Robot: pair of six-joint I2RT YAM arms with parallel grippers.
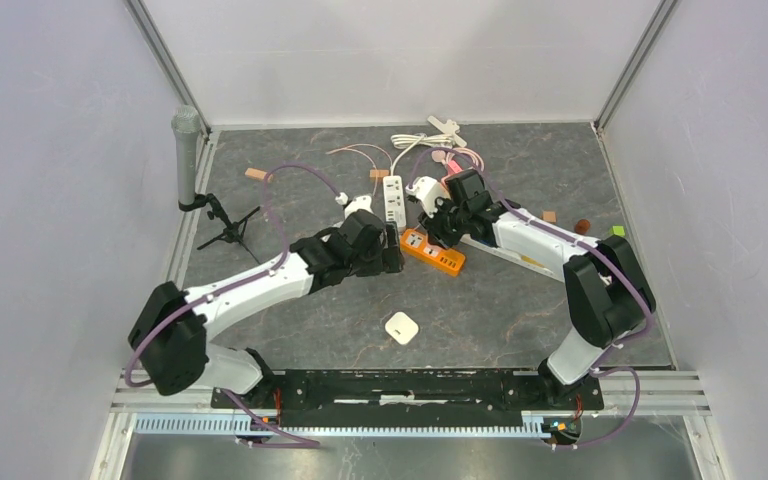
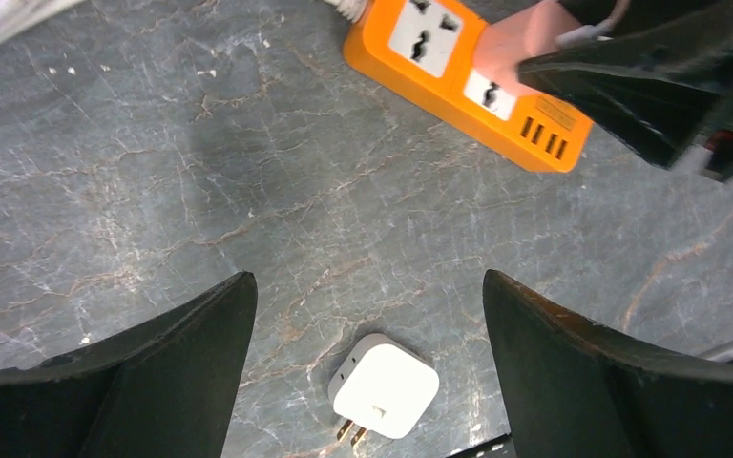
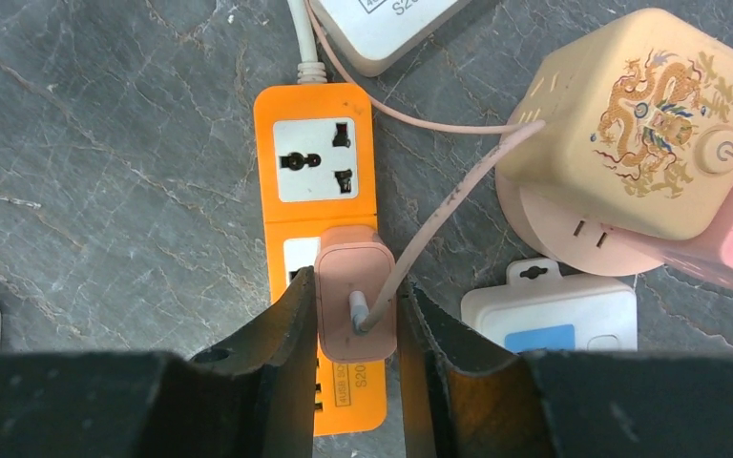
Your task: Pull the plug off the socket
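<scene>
Tabletop (image 2: 153, 172): grey stone-look, matt, fine veins. Power strip (image 3: 315, 124): orange plastic, smooth, slight sheen; 2 white socket faces. Plug (image 3: 353, 262): pink plastic, matt. Cable (image 3: 439, 215): pink, smooth sheath. Adapter (image 2: 385, 389): white plastic, semi-gloss, 2 metal prongs. Cube socket (image 3: 630, 124): cream plastic w/ printed dragon. Right gripper (image 3: 355, 296) fingers (image 3: 282, 334): black, matt, rough-edged.
</scene>
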